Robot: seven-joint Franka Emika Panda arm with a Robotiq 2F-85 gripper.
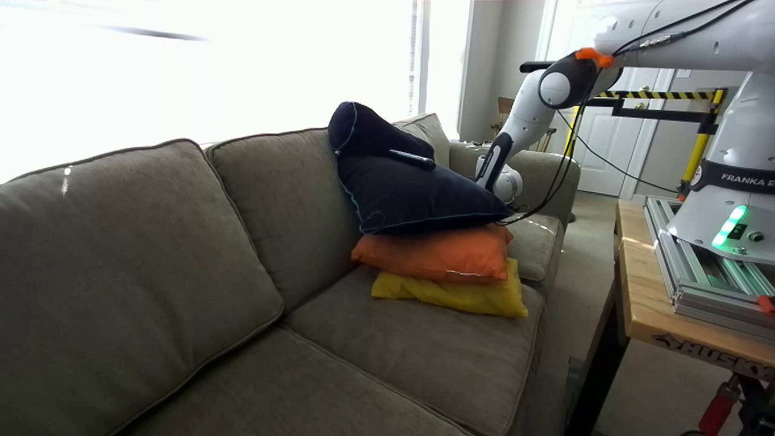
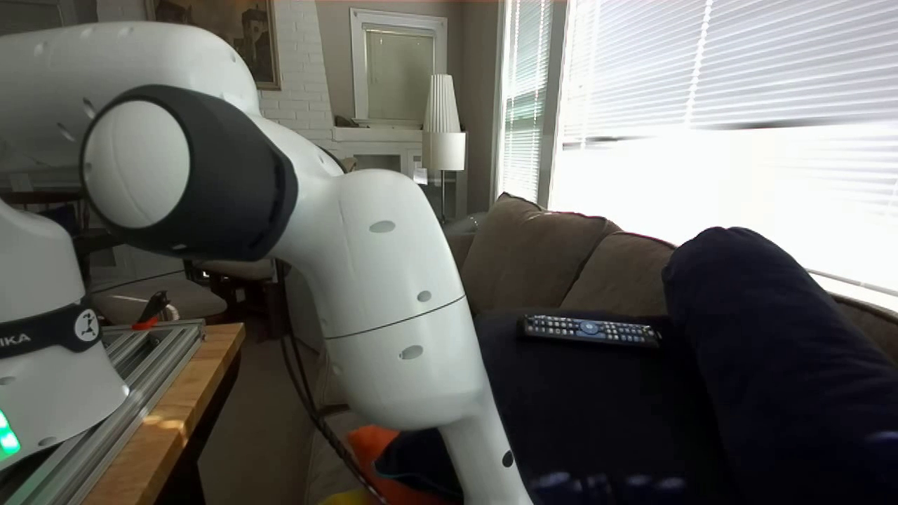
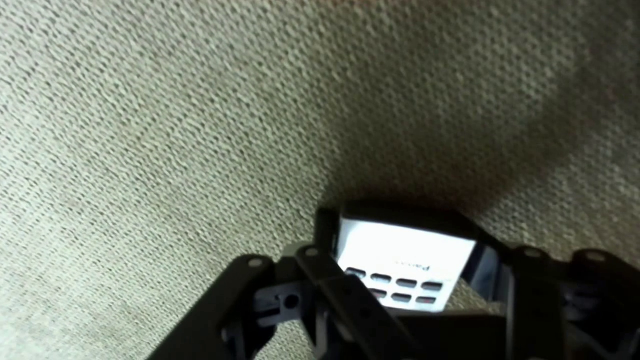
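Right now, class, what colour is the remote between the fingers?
The remote's face looks white, best seen in the wrist view.

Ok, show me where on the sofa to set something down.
Free: the near seat cushion below the near back cushion; the middle seat cushion between that and the yellow pillow. Crowded: that pillow, with orange pillow, navy pillow and remote stacked above, and behind the stack, where the gripper holds a white-faced device.

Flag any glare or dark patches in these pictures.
In both exterior views, glare whites out much of the window; in an exterior view, the navy pillow sinks toward black; in the wrist view, the pale remote is partly overexposed, and shadow darkens the sofa fabric beyond it.
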